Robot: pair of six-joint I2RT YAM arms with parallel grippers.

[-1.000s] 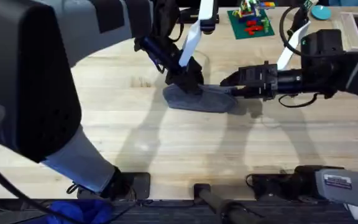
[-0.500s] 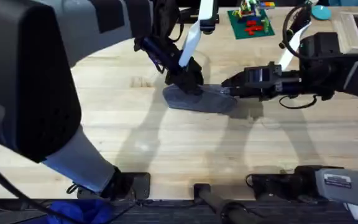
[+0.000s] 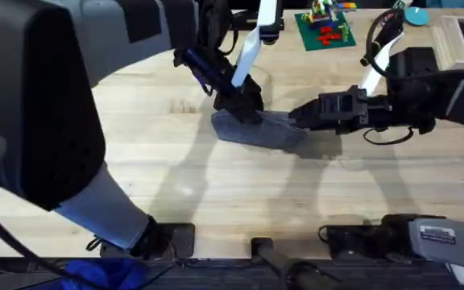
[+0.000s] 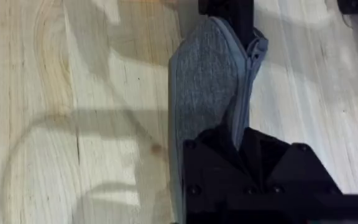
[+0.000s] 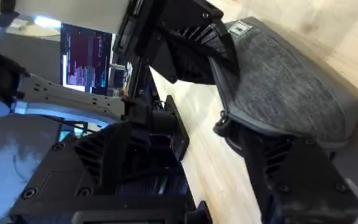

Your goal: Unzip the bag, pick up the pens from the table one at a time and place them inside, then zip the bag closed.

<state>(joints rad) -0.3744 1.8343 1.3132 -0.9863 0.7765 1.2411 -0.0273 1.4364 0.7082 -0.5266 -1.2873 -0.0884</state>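
The blue-grey bag [image 3: 258, 130] lies on the table [image 3: 176, 185] near its middle, its zipper edge looking shut. My left gripper [image 3: 244, 109] reaches down from the far side and is shut on the bag's left end. In the left wrist view its black fingers [image 4: 216, 149] clamp the grey fabric of the bag [image 4: 204, 81]. My right gripper [image 3: 295, 118] comes in from the right and is open at the bag's right end at the zipper. In the right wrist view the right gripper [image 5: 229, 129] is open at the bag's edge. The pens are out of view.
A green baseplate with small coloured bricks [image 3: 325, 28] sits at the far edge. A wooden tray [image 3: 457, 36] and a teal object [image 3: 416, 14] are at the far right. Bare tabletop lies in front of the bag.
My right gripper has shifted slightly up and toward the near edge at the bag's right end. The left gripper has held still on the bag.
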